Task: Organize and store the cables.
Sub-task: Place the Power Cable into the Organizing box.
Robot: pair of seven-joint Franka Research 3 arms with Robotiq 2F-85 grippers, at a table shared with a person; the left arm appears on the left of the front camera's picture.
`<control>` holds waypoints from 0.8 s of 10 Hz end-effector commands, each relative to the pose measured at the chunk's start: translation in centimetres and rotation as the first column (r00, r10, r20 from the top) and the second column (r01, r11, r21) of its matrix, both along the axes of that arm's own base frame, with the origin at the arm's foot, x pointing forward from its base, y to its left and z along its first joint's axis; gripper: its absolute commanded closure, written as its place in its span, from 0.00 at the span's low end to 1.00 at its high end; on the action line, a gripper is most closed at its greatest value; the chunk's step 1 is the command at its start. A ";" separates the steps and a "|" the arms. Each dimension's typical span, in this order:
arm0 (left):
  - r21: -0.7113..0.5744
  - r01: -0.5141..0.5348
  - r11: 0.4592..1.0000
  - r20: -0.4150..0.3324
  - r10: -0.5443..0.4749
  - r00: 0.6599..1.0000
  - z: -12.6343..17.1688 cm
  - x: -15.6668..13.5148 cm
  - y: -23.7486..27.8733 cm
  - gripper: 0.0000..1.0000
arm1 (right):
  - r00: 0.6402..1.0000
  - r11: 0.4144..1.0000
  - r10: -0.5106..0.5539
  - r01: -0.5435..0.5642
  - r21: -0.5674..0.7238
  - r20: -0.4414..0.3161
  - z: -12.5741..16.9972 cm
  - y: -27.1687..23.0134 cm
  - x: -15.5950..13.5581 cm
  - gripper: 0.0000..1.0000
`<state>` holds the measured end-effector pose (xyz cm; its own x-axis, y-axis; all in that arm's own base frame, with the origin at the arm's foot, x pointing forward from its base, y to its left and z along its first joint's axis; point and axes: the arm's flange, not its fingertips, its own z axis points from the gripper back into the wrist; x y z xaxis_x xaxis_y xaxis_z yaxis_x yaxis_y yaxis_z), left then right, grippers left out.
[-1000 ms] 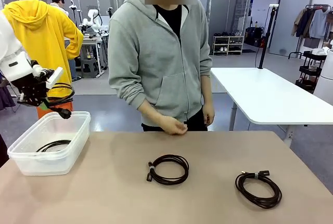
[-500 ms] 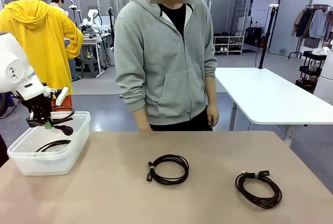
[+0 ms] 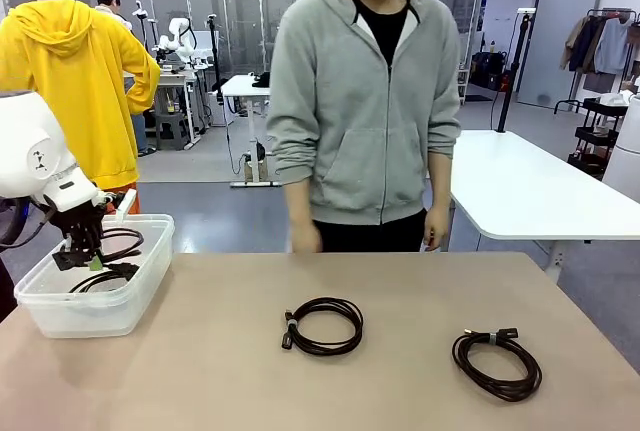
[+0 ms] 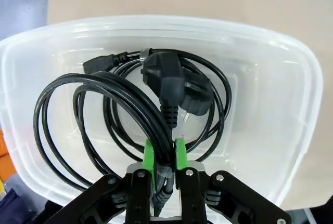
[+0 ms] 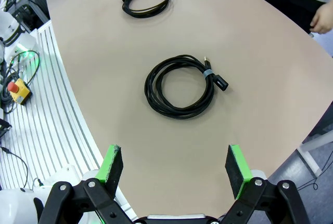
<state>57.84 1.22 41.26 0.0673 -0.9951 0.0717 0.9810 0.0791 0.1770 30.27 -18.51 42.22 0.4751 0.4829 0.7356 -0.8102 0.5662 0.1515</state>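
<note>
Front view: left tool (image 3: 90,256), cable (image 3: 130,236) (half-hidden)

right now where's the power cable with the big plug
In the left wrist view the power cable hangs in the left gripper inside the clear plastic container, at the table's left edge, above another coiled cable.

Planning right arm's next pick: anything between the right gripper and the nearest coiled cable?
Nothing visible. The open right gripper hangs above the table; the nearest cable lies flat ahead of it, apart from the other coil.
</note>
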 end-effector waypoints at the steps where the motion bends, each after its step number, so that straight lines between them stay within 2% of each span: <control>1: 0.022 -0.027 0.999 -0.027 0.028 0.999 0.9 0.9 0.0 0.67 | 1.000 1.000 0.009 -0.009 0.010 0.022 -0.1 0.0 -0.1 0.00; 5: 0.011 -0.036 0.999 -0.013 0.036 0.999 1.7 0.9 -0.2 0.06 | 1.000 1.000 0.009 -0.009 0.010 0.022 -0.1 0.0 -0.1 0.00; 6: 0.008 -0.039 0.999 -0.008 0.039 0.999 1.9 0.9 -0.3 0.00 | 1.000 1.000 0.009 -0.009 0.010 0.022 -0.1 0.0 -0.1 0.00; 8: -0.001 -0.033 0.999 -0.002 0.033 0.999 2.4 0.7 -0.4 0.00 | 1.000 1.000 0.009 -0.009 0.010 0.022 -0.1 0.0 -0.1 0.00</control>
<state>58.64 0.80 43.06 0.0858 -0.9939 0.0694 0.9775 0.0974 0.1872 30.27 -18.51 42.22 0.4751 0.4829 0.7356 -0.8102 0.5663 0.1515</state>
